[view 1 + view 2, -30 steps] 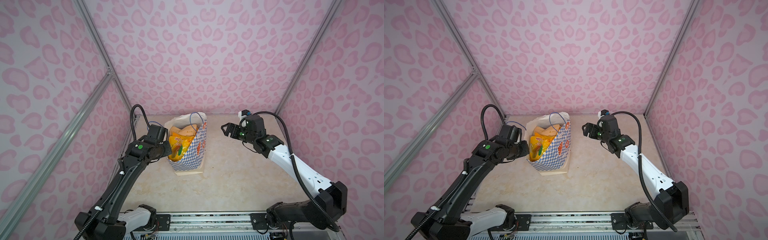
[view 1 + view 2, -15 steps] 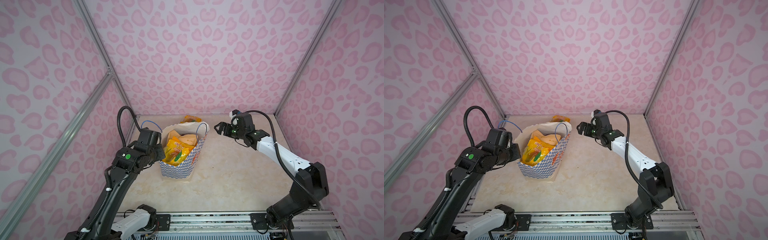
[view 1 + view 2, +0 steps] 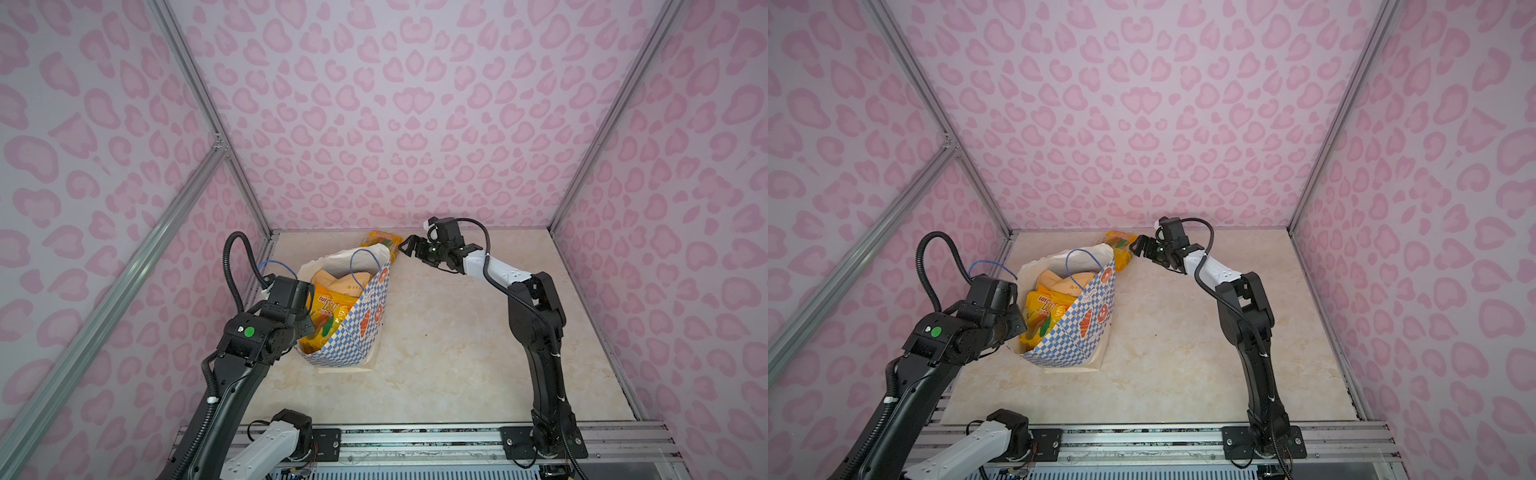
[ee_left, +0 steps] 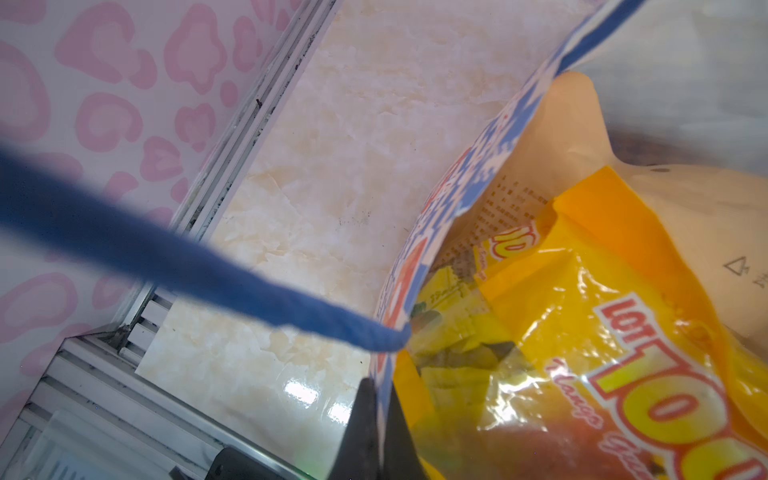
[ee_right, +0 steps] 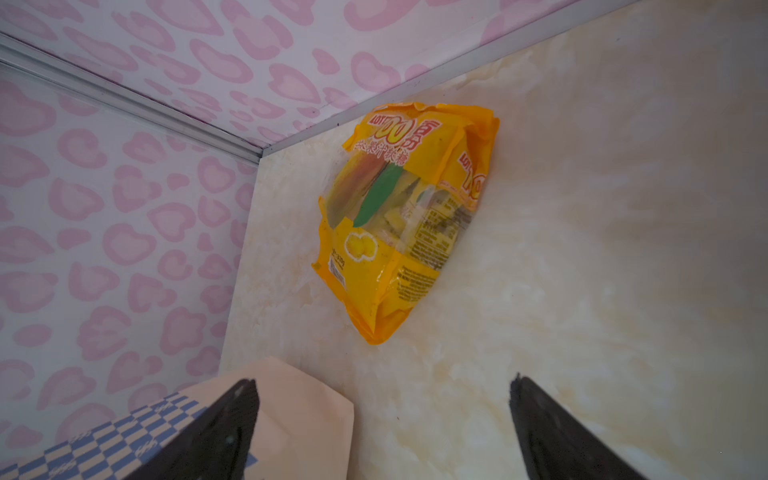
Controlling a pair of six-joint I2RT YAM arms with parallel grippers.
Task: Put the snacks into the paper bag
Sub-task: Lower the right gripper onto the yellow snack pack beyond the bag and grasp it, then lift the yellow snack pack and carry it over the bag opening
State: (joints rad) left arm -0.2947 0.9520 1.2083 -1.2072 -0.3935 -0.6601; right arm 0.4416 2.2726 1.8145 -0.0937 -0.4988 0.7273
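Checkered paper bag [image 3: 353, 340] pinched at its rim by left gripper [image 4: 377, 392] jaws — right gripper [image 5: 382, 380] jaws gaped empty toward crinkly yellow packet [image 5: 399, 224] behind it on marbled counter [image 3: 457, 353].

The left gripper [image 4: 379, 409] has its black jaws closed on the checkered rim of the bag [image 4: 478, 174], one on each side of the paper. Just beyond them the blue cord handle [image 4: 166, 249] meets the rim and runs off, blurred, across the view. Inside the bag a glossy yellow packet [image 4: 602, 332] with red lettering lies on top of a tan pouch [image 4: 582, 137] printed with small text. Outside the bag is bare cream marbled counter [image 4: 332, 145], edged by a metal rail [image 4: 249, 124] and a pink-patterned wall [image 4: 104, 104].
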